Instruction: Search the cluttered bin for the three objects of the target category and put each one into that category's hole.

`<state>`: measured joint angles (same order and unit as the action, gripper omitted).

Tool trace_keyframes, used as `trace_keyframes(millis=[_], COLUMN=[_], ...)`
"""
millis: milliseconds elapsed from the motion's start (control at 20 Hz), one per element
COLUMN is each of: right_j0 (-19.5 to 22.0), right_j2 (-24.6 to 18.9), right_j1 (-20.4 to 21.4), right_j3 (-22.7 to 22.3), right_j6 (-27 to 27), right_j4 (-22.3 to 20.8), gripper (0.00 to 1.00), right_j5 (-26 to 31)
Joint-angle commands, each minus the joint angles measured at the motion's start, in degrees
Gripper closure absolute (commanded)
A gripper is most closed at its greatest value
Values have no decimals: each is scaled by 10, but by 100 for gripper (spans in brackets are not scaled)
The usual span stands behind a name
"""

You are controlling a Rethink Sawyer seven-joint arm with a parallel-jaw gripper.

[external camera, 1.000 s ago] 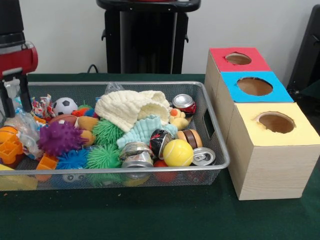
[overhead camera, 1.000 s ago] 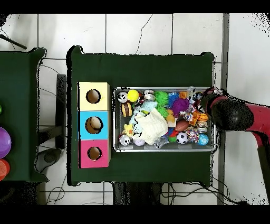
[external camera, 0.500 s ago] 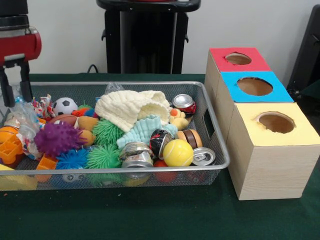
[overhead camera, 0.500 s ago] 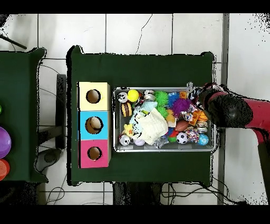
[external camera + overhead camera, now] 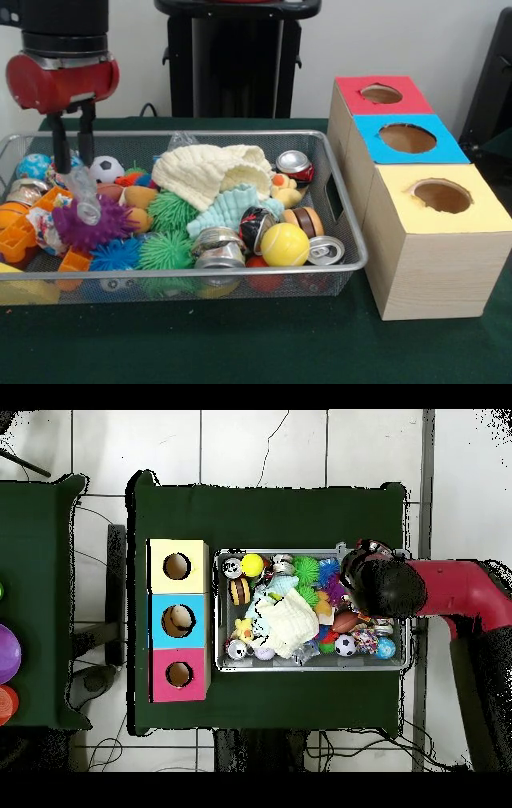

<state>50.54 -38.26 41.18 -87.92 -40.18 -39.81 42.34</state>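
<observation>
A wire mesh bin holds mixed clutter: crushed cans, a yellow tennis ball, a soccer ball, spiky rubber balls and a cream cloth. My gripper hangs over the bin's left part, above a purple spiky ball. A piece of clear plastic wrap dangles from between its fingers, and the gripper appears shut on it. In the overhead view the red arm head covers the gripper over the bin. Three boxes with holes stand beside the bin: red, blue, yellow.
Orange plastic toys and a blue ball lie at the bin's left end. A teal cloth sits under the cream one. Green spiky balls crowd the middle. The boxes rise higher than the bin rim.
My gripper rose from the bin's left end and moved right toward the middle, carrying the clear plastic with it. The blue ball and toys it covered now show.
</observation>
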Motion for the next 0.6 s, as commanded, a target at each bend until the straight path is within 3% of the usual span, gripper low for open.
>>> trace_keyframes(millis=[50,350,600], right_j0=[-29,-60,-90], right_j2=[76,84,102], right_j1=[23,58,67], right_j3=[-40,-30,-7], right_j6=[-103,-102,-101], right_j4=[-12,51,76], gripper=[100,100,100], right_j5=[43,104,140])
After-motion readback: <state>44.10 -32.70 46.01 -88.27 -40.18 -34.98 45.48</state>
